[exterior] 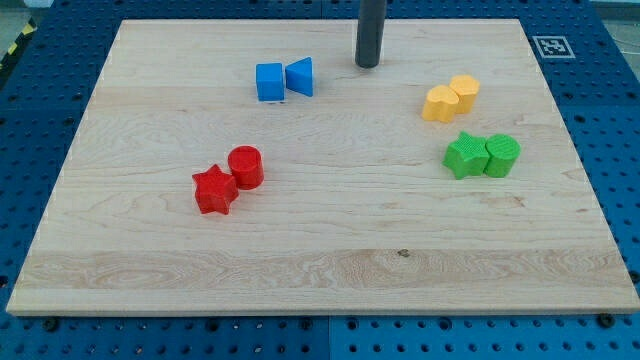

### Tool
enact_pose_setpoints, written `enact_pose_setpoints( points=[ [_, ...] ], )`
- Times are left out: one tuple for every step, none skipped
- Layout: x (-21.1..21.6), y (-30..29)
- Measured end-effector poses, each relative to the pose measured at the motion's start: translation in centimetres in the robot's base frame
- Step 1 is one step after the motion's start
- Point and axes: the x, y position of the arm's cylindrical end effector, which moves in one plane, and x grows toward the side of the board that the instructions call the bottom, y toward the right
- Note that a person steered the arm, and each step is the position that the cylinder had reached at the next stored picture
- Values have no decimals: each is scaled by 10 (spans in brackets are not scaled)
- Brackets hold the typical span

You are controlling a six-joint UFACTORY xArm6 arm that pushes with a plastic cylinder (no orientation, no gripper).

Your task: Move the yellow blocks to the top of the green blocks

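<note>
The red star (213,190) sat nearest, touching the red cylinder (245,166). My tip (367,64) stood near the view's top, left of the touching yellow blocks (450,97), which lay just above the green blocks (482,156). There was no end effector, only the rod.

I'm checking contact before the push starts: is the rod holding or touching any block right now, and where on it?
Nothing is held. My tip rests on bare board, right of the blue blocks and left of the yellow blocks, touching neither.
</note>
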Motion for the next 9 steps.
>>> enact_pose_setpoints(
  points=[
    [0,17],
    [18,42],
    [33,63],
    [58,80],
    [71,83],
    [84,83],
    [100,88],
    [100,88],
    [103,91]
  ],
)
